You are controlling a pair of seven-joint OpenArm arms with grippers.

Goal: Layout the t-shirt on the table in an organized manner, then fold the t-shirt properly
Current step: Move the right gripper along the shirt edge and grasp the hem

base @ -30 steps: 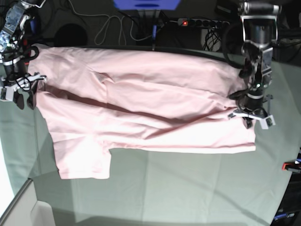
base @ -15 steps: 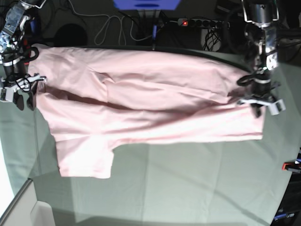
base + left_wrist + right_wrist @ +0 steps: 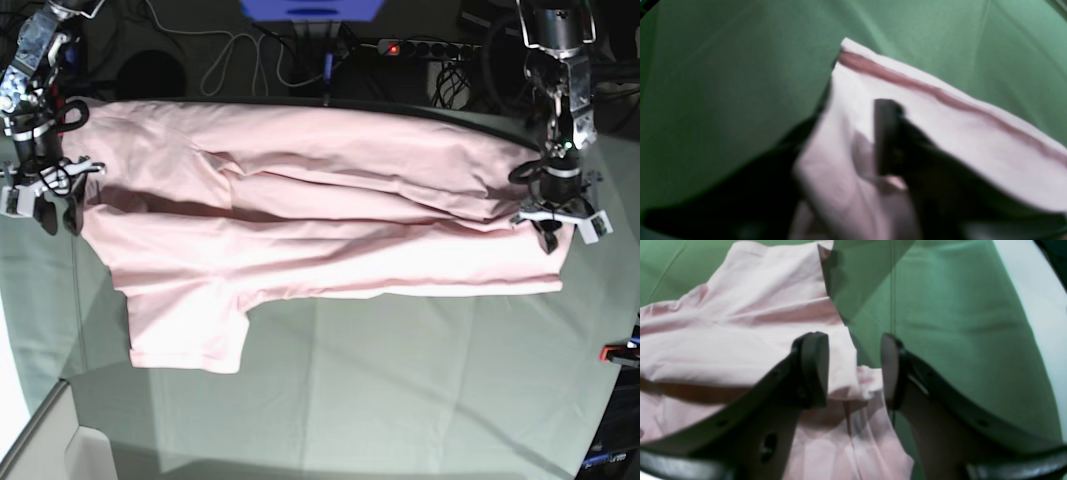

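The t-shirt (image 3: 320, 220) lies spread across the tabletop (image 3: 400, 400), folded lengthwise, one sleeve pointing toward the near edge. The right pincer (image 3: 853, 370) stands wide at one end of the shirt, a bunched edge of fabric below its fingers, unclamped. The left pincer (image 3: 556, 222) sits at the opposite end; blur hides whether it grips.
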